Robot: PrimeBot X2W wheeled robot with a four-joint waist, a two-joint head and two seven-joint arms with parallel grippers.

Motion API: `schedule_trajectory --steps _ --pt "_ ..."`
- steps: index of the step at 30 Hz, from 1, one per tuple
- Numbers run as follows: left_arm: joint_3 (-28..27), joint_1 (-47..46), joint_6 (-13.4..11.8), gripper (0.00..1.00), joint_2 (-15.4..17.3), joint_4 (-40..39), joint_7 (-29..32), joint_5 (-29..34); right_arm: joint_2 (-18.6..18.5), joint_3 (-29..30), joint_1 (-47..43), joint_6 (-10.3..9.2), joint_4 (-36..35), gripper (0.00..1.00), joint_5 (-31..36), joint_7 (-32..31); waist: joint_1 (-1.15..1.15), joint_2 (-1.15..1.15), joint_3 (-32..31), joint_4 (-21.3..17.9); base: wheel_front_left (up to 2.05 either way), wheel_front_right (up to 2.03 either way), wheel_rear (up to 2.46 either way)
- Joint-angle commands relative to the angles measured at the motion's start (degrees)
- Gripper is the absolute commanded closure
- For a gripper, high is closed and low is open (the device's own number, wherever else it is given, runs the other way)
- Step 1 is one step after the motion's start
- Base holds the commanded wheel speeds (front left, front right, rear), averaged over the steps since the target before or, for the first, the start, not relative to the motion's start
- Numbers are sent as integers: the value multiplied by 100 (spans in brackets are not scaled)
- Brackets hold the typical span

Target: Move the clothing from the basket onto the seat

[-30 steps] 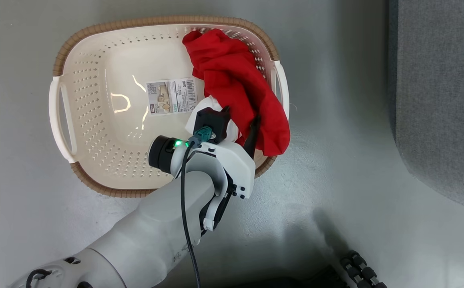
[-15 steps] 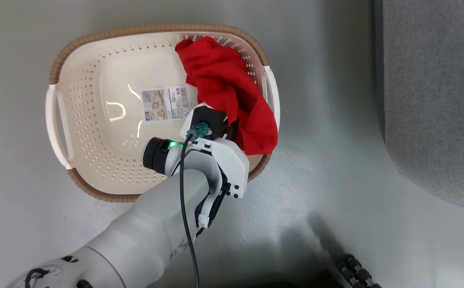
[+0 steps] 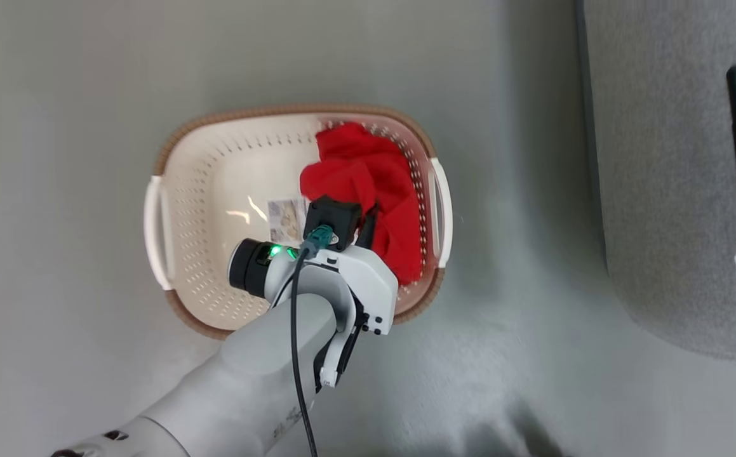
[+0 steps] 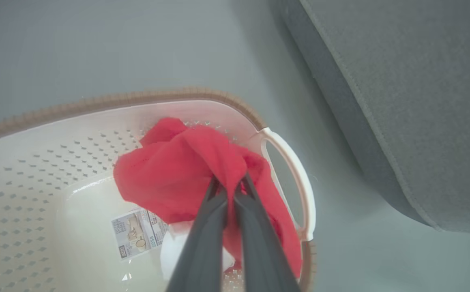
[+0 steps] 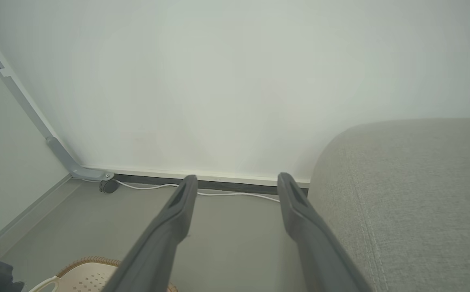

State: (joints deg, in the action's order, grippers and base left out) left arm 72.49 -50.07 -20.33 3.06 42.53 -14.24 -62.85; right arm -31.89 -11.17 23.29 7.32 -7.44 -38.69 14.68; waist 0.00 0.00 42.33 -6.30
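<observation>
Left wrist view | left fingers point(image 4: 208, 231) pinch clothing point(image 4: 170, 178) | right fingers point(image 5: 174, 223) apart, empty | basket point(image 4: 56, 138) near seat point(image 4: 421, 101)

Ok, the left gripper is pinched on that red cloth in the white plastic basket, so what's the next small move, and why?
Probably lift straight up. The left gripper is shut on a fold of the bright red fabric garment, which lies mostly inside the cream perforated plastic basket; it should clear the rim before swinging to the grey upholstered sofa.
</observation>
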Motion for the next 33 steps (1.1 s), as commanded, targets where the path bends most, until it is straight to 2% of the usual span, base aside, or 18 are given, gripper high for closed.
schedule_trajectory --steps 1,7,18,23,25,33 --pt "-190 177 -64 100 -18 -160 -72 173 -143 -45 -299 17 -62 0 56 32 0 0 -356 182 0 0 0" --pt "-815 694 -96 100 -18 -359 -74 938 -77 -135 -551 17 123 0 149 32 0 0 -1035 336 0 0 0" --pt "-2027 1624 162 100 -18 -784 -75 2321 229 -380 -1019 17 577 0 416 32 0 0 -2206 611 0 0 0" --pt "-2576 1978 370 100 -18 -1010 -75 2939 420 -541 -1178 17 809 0 562 32 0 0 -2667 723 0 0 0" --pt "-2892 2154 517 100 -18 -1193 -75 3308 545 -606 -1249 17 965 0 645 32 0 0 -2910 785 0 0 0" --pt "-3615 2565 985 100 -17 -1687 -75 4103 866 -808 -1491 17 1306 0 869 32 0 0 -3445 868 0 0 0"
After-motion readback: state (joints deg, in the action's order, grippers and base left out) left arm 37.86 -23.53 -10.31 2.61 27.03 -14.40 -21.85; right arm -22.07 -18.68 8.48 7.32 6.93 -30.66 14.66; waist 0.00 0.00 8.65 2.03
